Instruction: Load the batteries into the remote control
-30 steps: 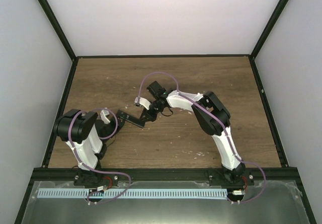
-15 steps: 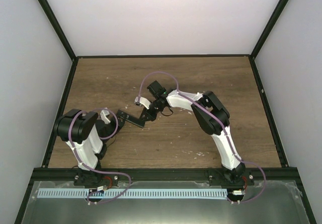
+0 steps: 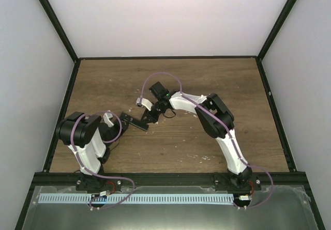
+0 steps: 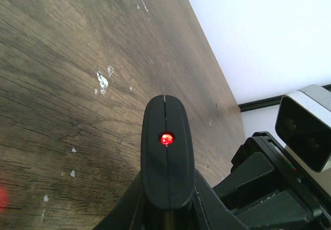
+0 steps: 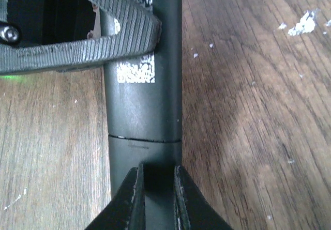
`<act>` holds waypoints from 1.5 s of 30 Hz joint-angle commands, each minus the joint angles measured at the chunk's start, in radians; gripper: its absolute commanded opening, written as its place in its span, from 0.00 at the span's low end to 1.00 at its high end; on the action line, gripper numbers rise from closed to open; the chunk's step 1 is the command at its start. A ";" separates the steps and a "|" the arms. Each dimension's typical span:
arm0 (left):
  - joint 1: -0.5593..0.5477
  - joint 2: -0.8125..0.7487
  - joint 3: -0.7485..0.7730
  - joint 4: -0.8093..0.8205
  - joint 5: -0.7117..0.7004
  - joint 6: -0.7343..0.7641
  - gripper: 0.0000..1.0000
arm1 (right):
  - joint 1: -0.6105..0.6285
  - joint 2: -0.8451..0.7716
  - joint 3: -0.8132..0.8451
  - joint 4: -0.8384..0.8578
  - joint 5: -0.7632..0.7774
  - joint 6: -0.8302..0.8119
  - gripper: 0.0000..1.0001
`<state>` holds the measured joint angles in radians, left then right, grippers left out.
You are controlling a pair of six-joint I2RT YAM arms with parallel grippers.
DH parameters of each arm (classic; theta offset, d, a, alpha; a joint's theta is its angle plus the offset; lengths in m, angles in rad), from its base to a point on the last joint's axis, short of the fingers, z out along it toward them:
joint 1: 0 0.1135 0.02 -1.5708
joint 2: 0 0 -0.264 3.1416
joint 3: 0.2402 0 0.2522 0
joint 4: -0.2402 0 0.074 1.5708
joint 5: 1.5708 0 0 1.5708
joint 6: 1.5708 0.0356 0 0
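Note:
The black remote control (image 3: 135,121) lies left of centre, back side up. My left gripper (image 3: 124,117) is shut on its left end. In the left wrist view the remote's end (image 4: 166,157), with a lit red dot, sticks out between my fingers (image 4: 166,209). My right gripper (image 3: 150,117) is at the other end. Its fingers (image 5: 158,186) are nearly together, tips on the remote's back (image 5: 142,101) just below a cover seam. A white code label shows further up the remote. A left finger (image 5: 103,44) crosses the remote. No blue batteries are in view.
Brown wooden table (image 3: 207,85) with small white specks (image 4: 102,80), bounded by a black frame and white walls. The right wrist camera body (image 4: 305,132) shows at the right edge of the left wrist view.
My right gripper and wrist have shifted slightly left along the remote. The remote and my left gripper have barely moved.

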<state>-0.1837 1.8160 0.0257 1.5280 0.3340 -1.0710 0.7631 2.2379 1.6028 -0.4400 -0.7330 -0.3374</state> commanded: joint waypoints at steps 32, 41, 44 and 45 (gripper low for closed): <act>-0.034 -0.135 0.086 0.075 0.198 -0.154 0.00 | -0.198 -0.565 -0.375 0.075 0.057 0.113 0.41; -0.039 -0.236 0.203 0.040 0.511 -0.274 0.00 | -0.227 -0.697 -0.457 0.004 -0.111 0.158 0.49; -0.039 -0.264 0.215 -0.003 0.592 -0.264 0.00 | -0.228 -0.702 -0.430 -0.021 -0.170 0.180 0.51; -0.041 -0.274 0.217 -0.015 0.612 -0.261 0.00 | -0.226 -0.701 -0.422 -0.027 -0.190 0.191 0.52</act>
<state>-0.2226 1.5803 0.2253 1.5139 0.7887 -1.3148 0.5327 1.5635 1.1255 -0.4324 -0.8070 -0.1898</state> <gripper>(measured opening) 0.158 0.507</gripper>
